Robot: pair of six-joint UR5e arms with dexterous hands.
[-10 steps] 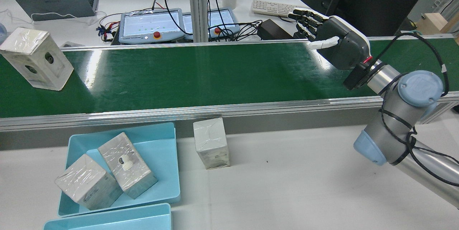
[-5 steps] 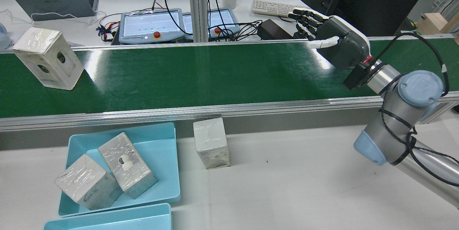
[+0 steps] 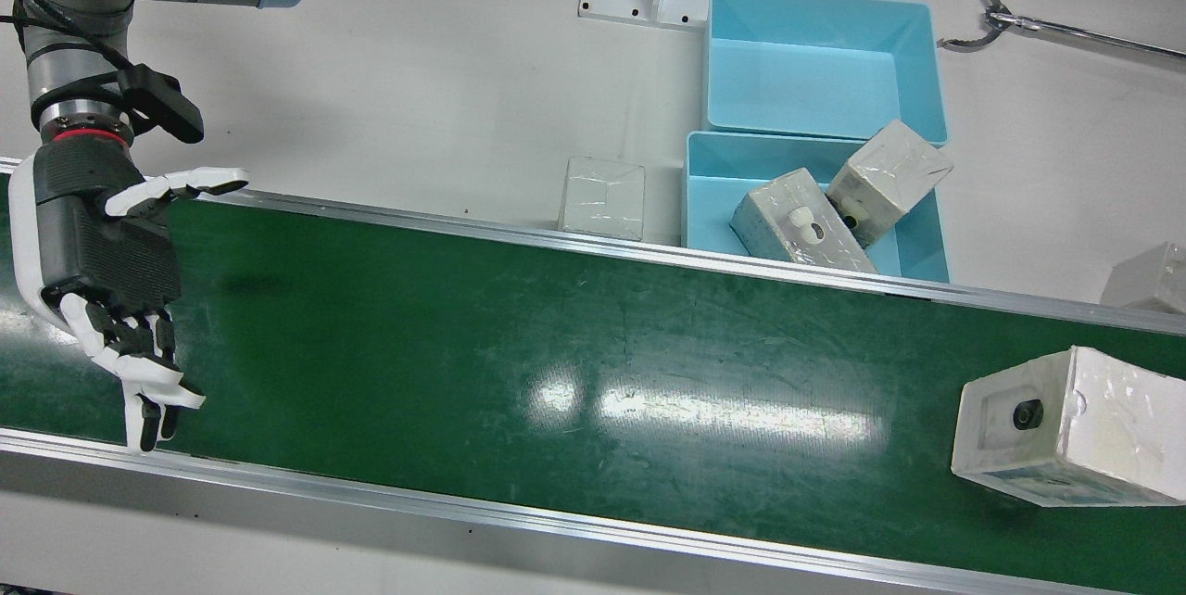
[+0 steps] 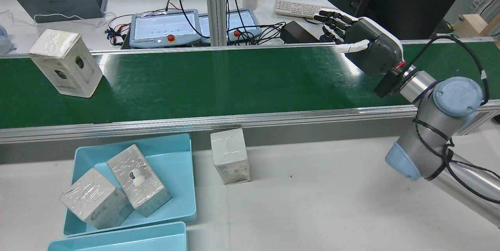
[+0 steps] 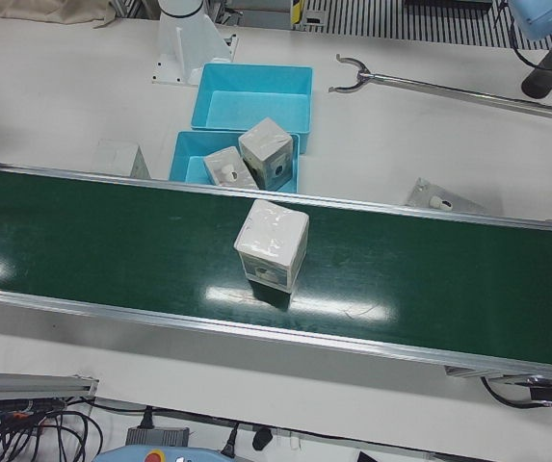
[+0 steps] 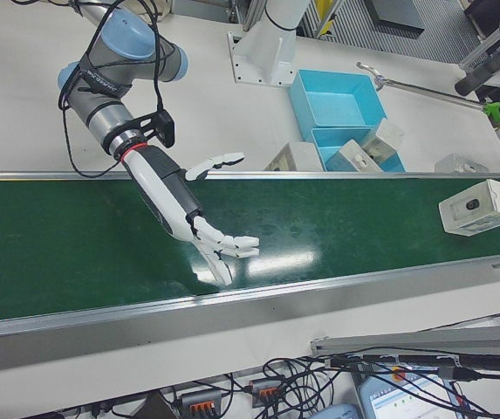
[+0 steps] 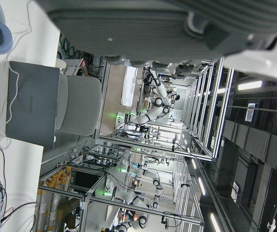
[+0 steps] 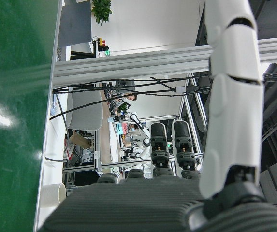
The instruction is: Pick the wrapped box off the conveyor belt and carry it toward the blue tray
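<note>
A wrapped white box (image 4: 66,63) with a dark round hole in its side stands on the green conveyor belt (image 4: 218,83) at the rear view's far left. The same box (image 3: 1066,428) sits at the far right in the front view and mid-belt (image 5: 271,245) in the left-front view. My right hand (image 4: 363,43) hovers open over the belt's other end, fingers spread, far from the box; it (image 3: 102,271) holds nothing. The blue tray (image 4: 175,165) lies on the table below the belt with two wrapped boxes inside. Only my left hand's dark palm (image 7: 153,24) shows, so its fingers are hidden.
A third wrapped box (image 4: 230,157) stands on the table beside the tray. A second blue tray (image 3: 815,67) lies behind the first. Another box (image 3: 1149,280) and a long reacher tool (image 3: 1019,20) lie on the table. Monitors, a laptop and cables stand beyond the belt.
The box on the belt has travelled rightward in the rear view, toward the right hand. The right hand and arm have stayed still.
</note>
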